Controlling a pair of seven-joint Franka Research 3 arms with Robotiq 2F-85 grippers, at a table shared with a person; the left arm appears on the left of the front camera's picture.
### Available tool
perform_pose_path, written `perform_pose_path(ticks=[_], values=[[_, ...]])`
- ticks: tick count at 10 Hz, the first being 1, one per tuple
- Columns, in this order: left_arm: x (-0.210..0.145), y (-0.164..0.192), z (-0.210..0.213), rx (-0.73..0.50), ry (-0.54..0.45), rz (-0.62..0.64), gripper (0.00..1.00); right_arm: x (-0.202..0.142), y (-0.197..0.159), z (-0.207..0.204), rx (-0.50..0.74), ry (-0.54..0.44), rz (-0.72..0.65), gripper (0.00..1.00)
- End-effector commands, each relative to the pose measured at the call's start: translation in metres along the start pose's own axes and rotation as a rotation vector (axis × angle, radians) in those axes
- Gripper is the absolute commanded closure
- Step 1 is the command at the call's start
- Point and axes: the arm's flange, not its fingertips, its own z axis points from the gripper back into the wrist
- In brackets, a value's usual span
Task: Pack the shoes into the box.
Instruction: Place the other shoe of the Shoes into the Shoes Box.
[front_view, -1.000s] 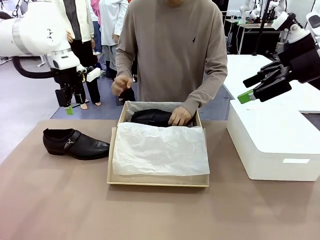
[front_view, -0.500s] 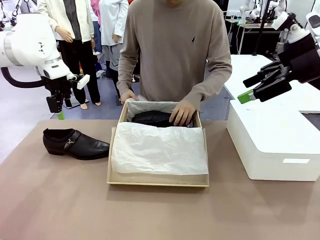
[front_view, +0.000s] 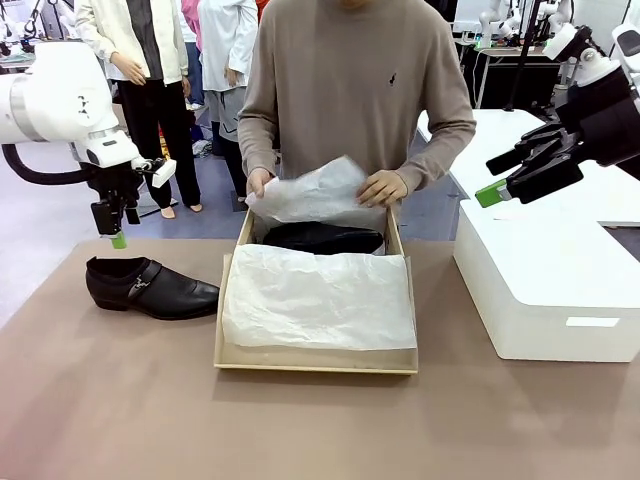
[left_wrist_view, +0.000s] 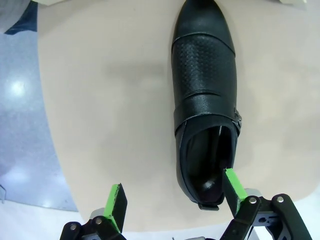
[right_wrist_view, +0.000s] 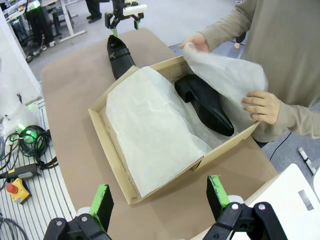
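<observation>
Now, the left gripper (left_wrist_view: 175, 194) hangs above the heel of the loose shoe (front_view: 150, 287), jaws spread wide, gripping nothing and clear of the leather. That shoe lies on its sole on the table (front_view: 120, 420), just left of the box (front_view: 315, 362), toe pointing at the box wall, strap and buckle facing the front camera. From the wrist camera, its heel opening sits close to 1 green pad (left_wrist_view: 232, 184), off centre between the 2. The box is open, and the packed shoe (front_view: 322, 237) lies along its far side, toe toward the white box (front_view: 550, 290). White tissue (front_view: 320, 298) covers the rest of the box floor, crumpled and lapping up at the near edge. Across the table, the person holds a 2nd sheet (front_view: 315, 192) up over the packed shoe, hands (front_view: 383, 187) pinching it at both ends. The right gripper (front_view: 492, 178) hovers high over the white box, jaws wide, nothing in them, well apart from both shoes.
</observation>
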Motion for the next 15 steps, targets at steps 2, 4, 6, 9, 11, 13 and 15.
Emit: perform_pose_path(ticks=[2, 4, 6, 9, 11, 13, 15], values=[[0.000, 0.000, 0.004, 0.017, -0.001, -0.004, 0.00, 0.001, -0.003, -0.002, 0.017, -0.024, 0.020, 0.00], [0.001, 0.000, 0.003, 0.006, 0.000, -0.002, 0.00, 0.001, -0.003, -0.002, 0.017, -0.024, 0.020, 0.00], [-0.004, 0.009, -0.009, -0.018, -0.004, 0.003, 0.00, 0.001, -0.003, -0.002, 0.017, -0.024, 0.020, 0.00], [-0.010, 0.015, -0.020, -0.052, -0.007, -0.010, 0.00, 0.001, -0.003, -0.002, 0.017, -0.024, 0.020, 0.00], [-0.016, 0.022, -0.030, -0.076, 0.012, -0.011, 0.00, 0.001, -0.003, -0.002, 0.017, -0.024, 0.020, 0.00], [-0.020, 0.027, -0.037, -0.073, 0.038, 0.014, 0.00, 0.001, -0.003, -0.002, 0.017, -0.024, 0.020, 0.00], [-0.022, 0.032, -0.045, -0.085, 0.034, 0.018, 0.00, 0.001, -0.003, -0.002, 0.017, -0.024, 0.020, 0.00]])
